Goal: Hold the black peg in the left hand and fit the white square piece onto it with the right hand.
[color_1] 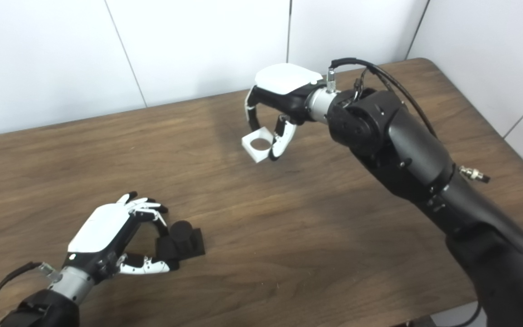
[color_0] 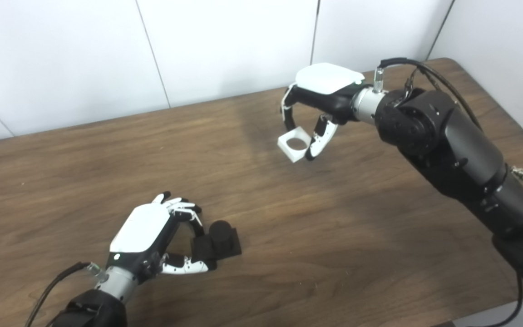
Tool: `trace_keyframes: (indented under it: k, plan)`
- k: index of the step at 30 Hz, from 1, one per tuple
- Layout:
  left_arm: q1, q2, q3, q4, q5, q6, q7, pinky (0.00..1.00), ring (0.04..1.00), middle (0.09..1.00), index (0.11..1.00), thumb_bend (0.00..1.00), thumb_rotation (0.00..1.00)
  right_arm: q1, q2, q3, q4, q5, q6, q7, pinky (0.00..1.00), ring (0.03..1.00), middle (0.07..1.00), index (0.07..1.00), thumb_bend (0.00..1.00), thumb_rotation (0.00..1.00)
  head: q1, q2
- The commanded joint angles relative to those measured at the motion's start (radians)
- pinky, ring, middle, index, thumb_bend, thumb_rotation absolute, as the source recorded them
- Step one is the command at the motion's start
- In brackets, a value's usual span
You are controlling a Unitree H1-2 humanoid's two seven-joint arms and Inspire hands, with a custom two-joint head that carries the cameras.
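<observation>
The black peg [color_0: 218, 243] sits on the wooden counter [color_0: 334, 236] near its front-left part, a round stub rising from a square black base, at about 3 o'clock from the left hand [color_0: 152, 236]. That hand lies low over the counter with its white back turned up; its curled fingers [color_0: 184, 210] reach round the far side of the base and its thumb lies along the near side, touching the base's corner, so it looks closed on the peg, which rests on the counter. The white square piece [color_0: 294, 144], with a round hole through its middle, is well apart from the peg, toward 1 o'clock from it, near the back of the counter. The right hand [color_0: 318, 106] is above it, palm down, fingers at the piece's far-left side and thumb at its right edge, clamped on it; whether the piece touches the counter or is raised just off it cannot be told
</observation>
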Motion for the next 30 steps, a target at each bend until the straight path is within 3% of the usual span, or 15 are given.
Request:
trace_keyframes:
  k: [1,11,30]
  plan:
    - [0.006,-0.006,-0.033,0.032,0.013,0.008,-0.044,1.0,0.884,0.788,0.488,0.52,0.05,-0.044,0.006,-0.01,-0.05,0.003,-0.022,0.008,0.82,0.876,0.751,0.483,0.53,0.13,0.007,0.003]
    - [0.008,-0.033,-0.045,0.052,0.031,0.0,-0.024,1.0,0.877,0.778,0.486,0.52,0.05,-0.047,0.109,0.018,-0.134,0.0,-0.04,0.072,0.84,0.893,0.759,0.483,0.52,0.13,0.063,0.01]
    - [-0.005,-0.068,-0.077,0.048,0.068,0.041,-0.035,1.0,0.879,0.785,0.487,0.52,0.05,-0.05,0.217,0.082,-0.137,-0.016,-0.116,0.115,0.81,0.902,0.755,0.483,0.52,0.13,0.137,0.033]
